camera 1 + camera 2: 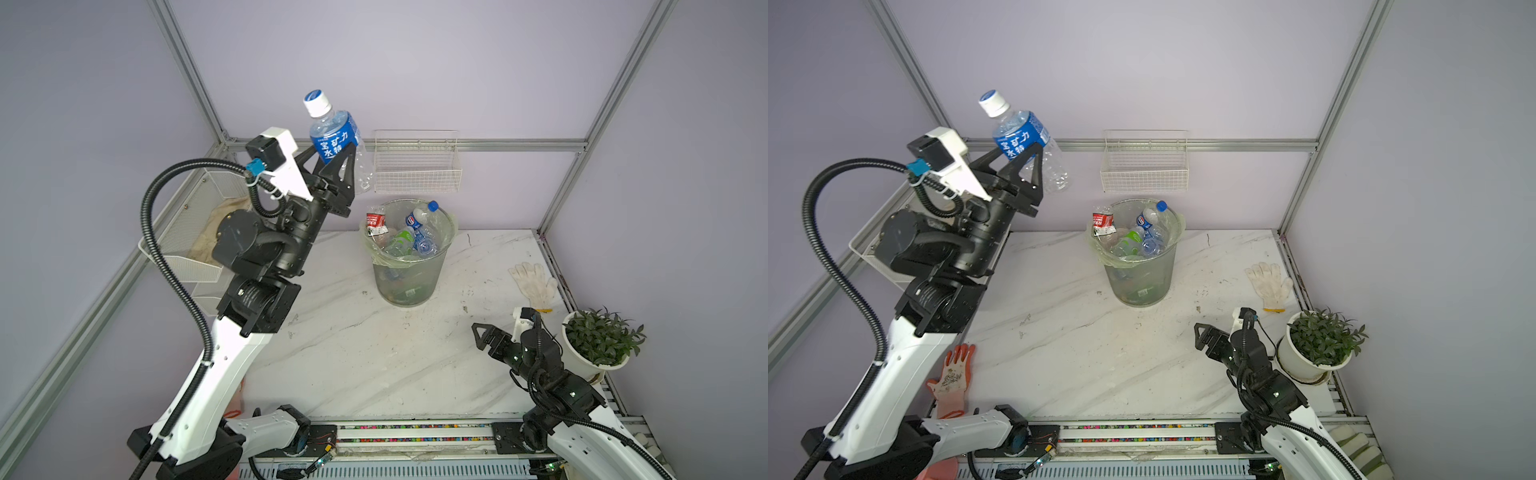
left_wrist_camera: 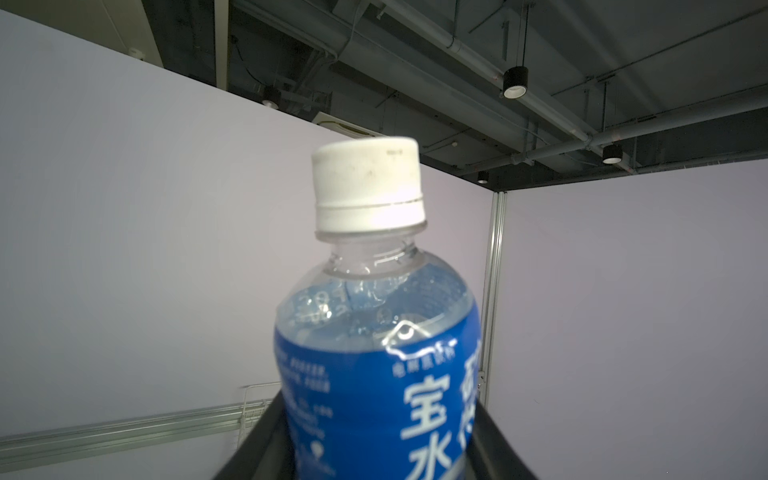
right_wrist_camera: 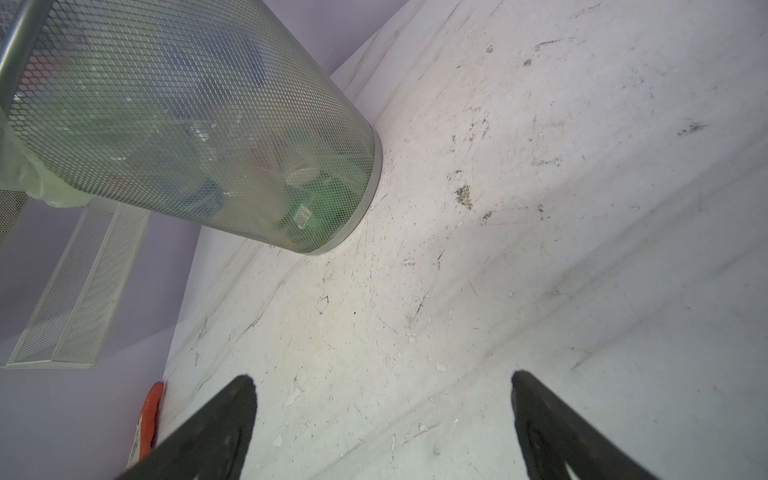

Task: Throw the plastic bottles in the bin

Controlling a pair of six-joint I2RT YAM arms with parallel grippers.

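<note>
The blue-labelled bottle [image 1: 334, 139] [image 1: 1021, 139] is up in the air, clamped across its label by the left gripper [image 1: 337, 154], whose jaws are closed firmly on its mid-body. Its white cap [image 2: 368, 187] points up and to the left. In both top views it hangs left of the bin [image 1: 407, 282] and above it, apparently not yet over the mouth.

The bin stands on the worktop [image 1: 353, 353] near the back wall and looks nearly full. The bottles already inside [image 1: 415, 237] are heaped to the rim, a red-labelled one [image 1: 375, 222] leans at the left edge, and a blue-capped one [image 1: 428, 210] pokes above the rim.

The step in hand is likely the carry and drop. To do it well, bring the bottle rightward until its body sits over the middle of the mouth, not the near rim. Then come down close to the heap before letting go: an empty, light bottle dropped from this height would probably bounce off the pile and roll onto the worktop. Aiming for the lower right side of the heap should avoid nudging the red-labelled one out. Keep the cap clear of the white wire basket [image 1: 417, 166] on the wall behind.

The right gripper [image 1: 482, 334] [image 3: 380, 382] waits low at the front right, jaws spread wide and empty, well apart from the bin.
</note>
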